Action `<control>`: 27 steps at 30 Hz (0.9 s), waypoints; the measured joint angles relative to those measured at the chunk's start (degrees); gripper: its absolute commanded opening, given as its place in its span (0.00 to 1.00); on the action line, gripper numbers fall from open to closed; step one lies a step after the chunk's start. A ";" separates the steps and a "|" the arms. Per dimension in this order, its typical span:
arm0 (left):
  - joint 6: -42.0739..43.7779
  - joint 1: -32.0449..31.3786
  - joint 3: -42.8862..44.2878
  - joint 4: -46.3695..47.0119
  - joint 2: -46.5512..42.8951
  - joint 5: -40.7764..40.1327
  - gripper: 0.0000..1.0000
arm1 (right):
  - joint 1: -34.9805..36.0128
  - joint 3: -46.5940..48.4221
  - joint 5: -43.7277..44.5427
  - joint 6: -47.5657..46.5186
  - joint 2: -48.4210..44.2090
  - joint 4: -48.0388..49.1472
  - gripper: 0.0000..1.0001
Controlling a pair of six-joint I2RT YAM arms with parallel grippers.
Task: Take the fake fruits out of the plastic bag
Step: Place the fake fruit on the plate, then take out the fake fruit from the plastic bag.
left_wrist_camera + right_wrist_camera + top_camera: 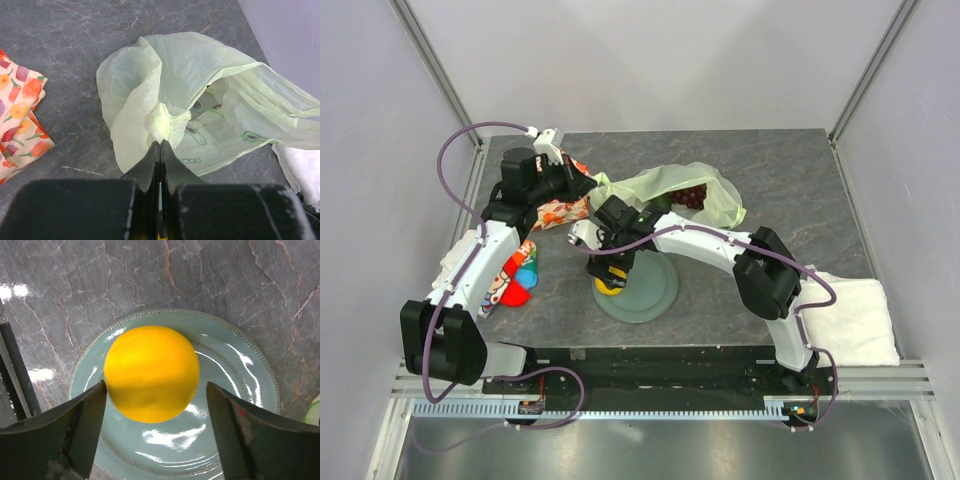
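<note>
The pale green plastic bag lies at the back middle of the table with its mouth open; a dark red grape bunch and a dark green fruit show inside it. My left gripper is shut on a bunched fold of the bag at its left edge, as the left wrist view shows. My right gripper hangs open over the pale teal plate. The round orange rests on the plate between the spread fingers; the right finger stands clear of it.
An orange leaf-patterned cloth lies under the left arm and shows in the left wrist view. Red-and-blue socks lie at the left. A white folded towel lies at the front right.
</note>
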 measured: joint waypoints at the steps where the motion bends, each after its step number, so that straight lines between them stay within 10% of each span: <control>1: 0.00 0.00 0.00 0.07 0.00 0.00 0.02 | 0.09 0.11 -0.02 -0.24 -0.04 -0.09 0.92; 10: -0.07 0.00 0.00 0.11 0.00 0.02 0.02 | -1.86 9.84 -0.39 -0.11 -6.16 -10.45 0.91; 20: -0.33 -0.07 0.00 -0.07 -0.02 2.95 0.02 | -18.27 12.63 0.44 -3.15 -21.22 -8.98 0.41; 27: 1.99 -0.17 0.09 -2.05 0.13 4.22 0.02 | -23.78 4.76 3.13 -6.36 -9.22 -5.07 0.30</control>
